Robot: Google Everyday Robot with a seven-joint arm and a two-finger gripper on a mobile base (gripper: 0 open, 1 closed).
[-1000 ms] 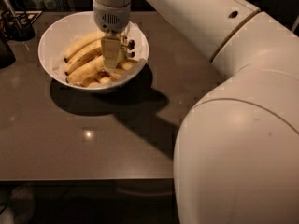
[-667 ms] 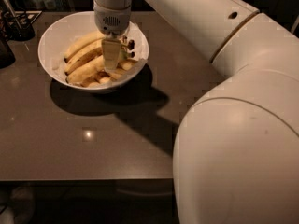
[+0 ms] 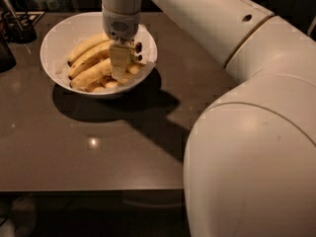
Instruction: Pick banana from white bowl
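My gripper (image 3: 120,69) is down inside the bowl (image 3: 45,53) in the upper left of the frame, at the right-hand end of the fruit. I cannot tell how wide it stands. The banana (image 3: 91,74) lies lowest of the three long ones, slanting up to the right, with the other bananas (image 3: 86,46) close against it. I judge it light, soft under a smooth skin and easily bruised, so I would take it gently across its thick middle.

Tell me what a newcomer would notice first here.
The huge white robot arm fills the right side, reaching across the dark table. Its claw hangs down inside the white bowl at the upper left, right among the yellow bananas.
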